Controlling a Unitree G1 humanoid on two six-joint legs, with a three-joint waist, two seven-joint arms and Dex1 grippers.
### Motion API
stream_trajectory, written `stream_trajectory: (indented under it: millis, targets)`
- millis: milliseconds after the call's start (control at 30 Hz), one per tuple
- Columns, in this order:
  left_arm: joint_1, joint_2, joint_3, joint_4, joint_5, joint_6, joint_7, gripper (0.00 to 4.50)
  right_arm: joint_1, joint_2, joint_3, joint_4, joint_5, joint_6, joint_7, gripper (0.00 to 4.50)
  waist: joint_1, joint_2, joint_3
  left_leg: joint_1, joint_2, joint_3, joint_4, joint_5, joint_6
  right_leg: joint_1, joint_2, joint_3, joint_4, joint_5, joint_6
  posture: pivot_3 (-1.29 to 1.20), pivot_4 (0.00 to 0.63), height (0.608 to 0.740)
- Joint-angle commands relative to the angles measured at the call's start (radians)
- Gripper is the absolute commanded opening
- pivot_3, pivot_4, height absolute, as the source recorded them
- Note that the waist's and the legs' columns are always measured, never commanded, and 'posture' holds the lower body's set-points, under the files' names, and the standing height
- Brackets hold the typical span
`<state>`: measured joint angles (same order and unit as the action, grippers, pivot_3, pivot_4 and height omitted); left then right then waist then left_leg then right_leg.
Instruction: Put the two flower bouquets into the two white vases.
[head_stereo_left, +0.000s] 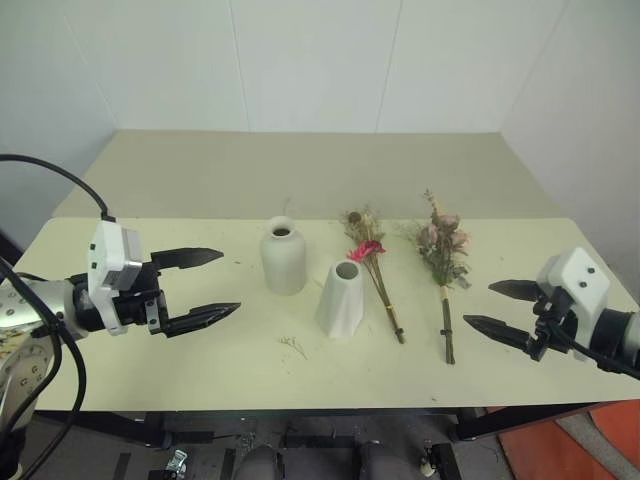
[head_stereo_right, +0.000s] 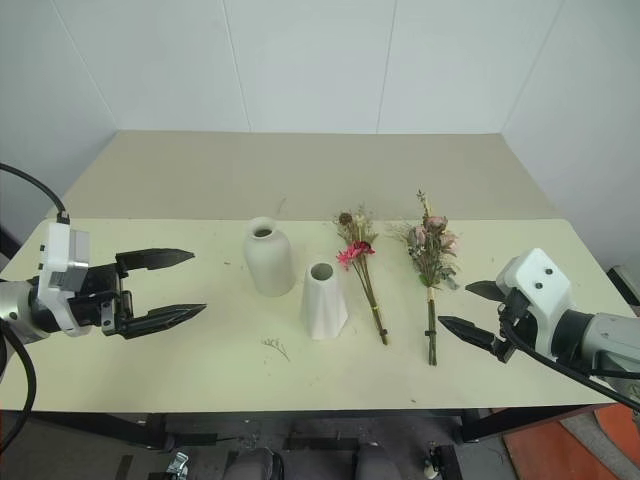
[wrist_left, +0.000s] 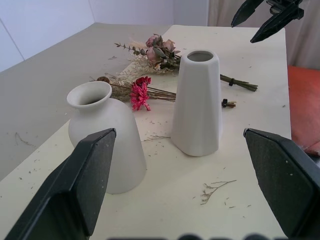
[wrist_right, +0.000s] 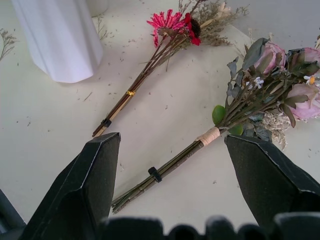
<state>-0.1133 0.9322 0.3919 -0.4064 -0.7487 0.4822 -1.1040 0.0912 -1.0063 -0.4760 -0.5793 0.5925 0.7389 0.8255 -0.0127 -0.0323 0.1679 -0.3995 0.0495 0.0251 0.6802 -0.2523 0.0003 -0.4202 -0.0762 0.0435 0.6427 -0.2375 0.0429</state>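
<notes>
Two white vases stand upright mid-table: a rounded bottle vase (head_stereo_left: 283, 257) and, nearer and to its right, a tapered cone vase (head_stereo_left: 343, 299). Right of them lie two bouquets, stems toward me: a small one with a magenta flower (head_stereo_left: 372, 264) and a larger pink rose bunch (head_stereo_left: 443, 255). My left gripper (head_stereo_left: 214, 285) hovers open left of the vases, empty. On the right, my right gripper (head_stereo_left: 490, 306) is open and empty, just right of the rose bunch's stem end (wrist_right: 150, 179).
The cream table (head_stereo_left: 180, 370) has its front edge close below both grippers. Dried sprig crumbs (head_stereo_left: 293, 346) lie in front of the vases. A second table surface (head_stereo_left: 300, 170) stretches behind, up to a white wall.
</notes>
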Motion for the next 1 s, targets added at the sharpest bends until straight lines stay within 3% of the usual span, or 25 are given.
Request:
stream_trajectory:
  millis: [33, 500, 667, 800, 1000]
  targets:
    - [-0.014, -0.003, 0.019, -0.017, -0.012, -0.018, 0.002, 4.46, -0.013, -0.003, -0.031, -0.016, 0.002, -0.004, -0.004, 3.97, 0.000, 0.000, 0.000, 0.000, 0.000, 0.000, 0.000, 0.000, 0.000, 0.000, 0.000, 0.000, 0.000, 0.000, 0.000, 0.00, 0.150, 0.740]
    - [-0.023, -0.004, 0.017, -0.013, -0.013, -0.017, 0.001, 4.46, -0.087, -0.005, 0.042, -0.020, 0.026, 0.099, -0.078, 3.97, -0.002, 0.000, 0.000, 0.000, 0.000, 0.000, 0.000, 0.000, 0.000, 0.000, 0.000, 0.000, 0.000, 0.000, 0.000, 0.00, 0.150, 0.740]
    - [-0.035, -0.005, 0.017, -0.011, -0.015, -0.015, 0.005, 4.46, -0.330, 0.046, 0.128, 0.050, 0.124, 0.427, -0.246, 3.97, -0.007, 0.000, 0.000, 0.000, 0.000, 0.000, 0.000, 0.000, 0.000, 0.000, 0.000, 0.001, 0.001, 0.000, 0.000, 0.00, 0.150, 0.740]
    - [-0.032, -0.010, 0.027, -0.017, -0.017, -0.012, 0.013, 4.46, -0.576, 0.172, 0.155, 0.175, 0.126, 0.732, -0.389, 3.97, -0.004, 0.000, 0.000, 0.000, 0.000, 0.000, 0.000, 0.000, 0.000, -0.001, 0.001, 0.001, 0.001, 0.000, -0.001, 0.00, 0.150, 0.740]
    - [-0.024, -0.013, 0.039, -0.027, -0.022, -0.009, 0.021, 4.46, -0.728, 0.228, 0.247, 0.334, 0.069, 0.875, -0.494, 3.97, 0.003, 0.000, 0.000, -0.004, 0.000, 0.000, -0.001, 0.000, 0.000, -0.004, 0.000, 0.000, -0.001, 0.000, -0.001, 0.00, 0.150, 0.740]
